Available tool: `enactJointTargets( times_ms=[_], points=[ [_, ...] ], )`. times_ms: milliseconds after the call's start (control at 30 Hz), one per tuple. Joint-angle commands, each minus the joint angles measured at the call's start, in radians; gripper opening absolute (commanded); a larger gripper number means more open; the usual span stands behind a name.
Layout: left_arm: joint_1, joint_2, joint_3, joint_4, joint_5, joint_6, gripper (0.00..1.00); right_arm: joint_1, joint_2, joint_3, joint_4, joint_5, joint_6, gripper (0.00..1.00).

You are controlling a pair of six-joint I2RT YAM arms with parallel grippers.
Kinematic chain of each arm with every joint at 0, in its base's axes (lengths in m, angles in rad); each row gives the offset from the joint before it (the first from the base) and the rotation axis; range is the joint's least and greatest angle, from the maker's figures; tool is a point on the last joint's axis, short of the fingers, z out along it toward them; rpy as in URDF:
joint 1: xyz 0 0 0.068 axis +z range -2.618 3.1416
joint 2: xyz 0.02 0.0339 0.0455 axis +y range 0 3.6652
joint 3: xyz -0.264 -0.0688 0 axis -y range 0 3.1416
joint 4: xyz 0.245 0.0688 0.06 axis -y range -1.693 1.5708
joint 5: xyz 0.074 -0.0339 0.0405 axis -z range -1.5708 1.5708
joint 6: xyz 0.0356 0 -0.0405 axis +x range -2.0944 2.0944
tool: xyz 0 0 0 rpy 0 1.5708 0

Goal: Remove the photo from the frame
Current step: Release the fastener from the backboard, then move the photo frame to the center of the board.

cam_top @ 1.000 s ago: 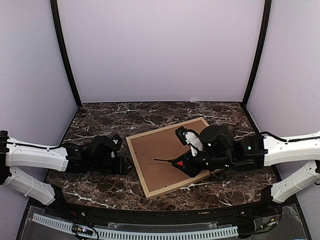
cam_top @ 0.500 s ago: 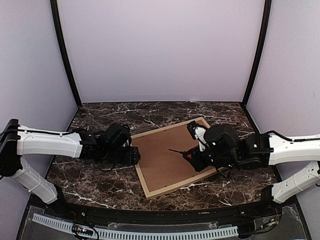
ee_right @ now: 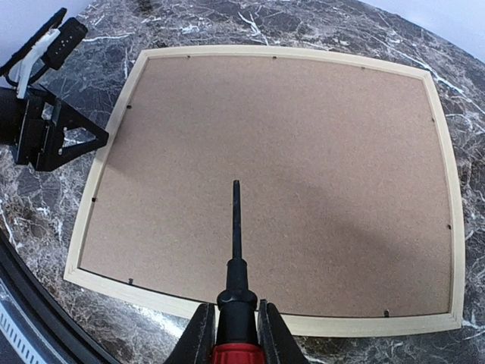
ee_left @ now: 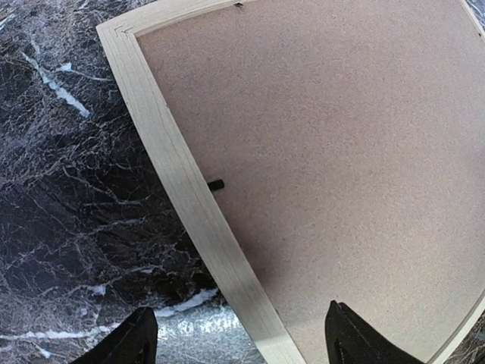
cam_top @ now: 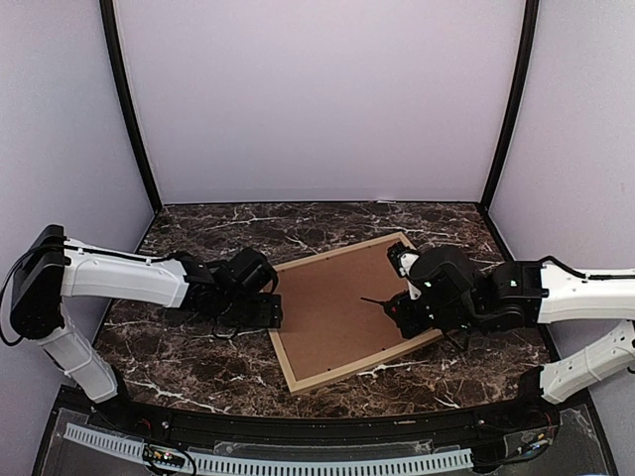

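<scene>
The light wood frame point(cam_top: 347, 369) lies face down on the marble table, with the brown backing board point(cam_top: 332, 302) uppermost. The photo is hidden under the board. My left gripper point(cam_top: 270, 307) is open, and its jaws straddle the frame's left moulding point(ee_left: 182, 182), one over the marble and one over the board point(ee_left: 341, 152). My right gripper point(cam_top: 402, 312) is shut on a screwdriver point(ee_right: 236, 227) with a red handle and black shaft. It holds the tip well above the middle of the board.
Small black retaining tabs point(ee_left: 216, 184) sit along the inner edge of the frame point(ee_right: 447, 189). The left gripper point(ee_right: 45, 136) shows at the frame's left edge in the right wrist view. Black posts and pale walls enclose the dark marble table point(cam_top: 198, 238).
My left arm has moved right, from the marble up to the frame's left edge. My right gripper has drawn the screwdriver back toward the frame's right side.
</scene>
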State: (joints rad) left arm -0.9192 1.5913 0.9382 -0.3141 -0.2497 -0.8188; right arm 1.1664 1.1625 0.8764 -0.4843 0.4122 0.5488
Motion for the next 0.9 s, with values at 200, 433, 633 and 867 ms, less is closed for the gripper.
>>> enactJointTargets(
  times_ms=[200,433,633,867],
  points=[
    [0.0,0.05,0.003,0.038,-0.009,-0.018,0.64,-0.008,-0.029,-0.06,0.096,-0.034,0.082,0.0],
    [0.0,0.102,0.007,0.074,-0.004,-0.016,0.55,-0.008,-0.026,-0.077,0.127,-0.031,0.122,0.0],
    [0.001,0.115,-0.04,0.114,0.042,-0.025,0.39,-0.007,-0.029,-0.069,0.123,-0.007,0.122,0.0],
    [-0.007,0.084,-0.153,0.223,0.131,-0.049,0.28,-0.008,-0.004,-0.04,0.132,0.02,0.112,0.0]
  ],
)
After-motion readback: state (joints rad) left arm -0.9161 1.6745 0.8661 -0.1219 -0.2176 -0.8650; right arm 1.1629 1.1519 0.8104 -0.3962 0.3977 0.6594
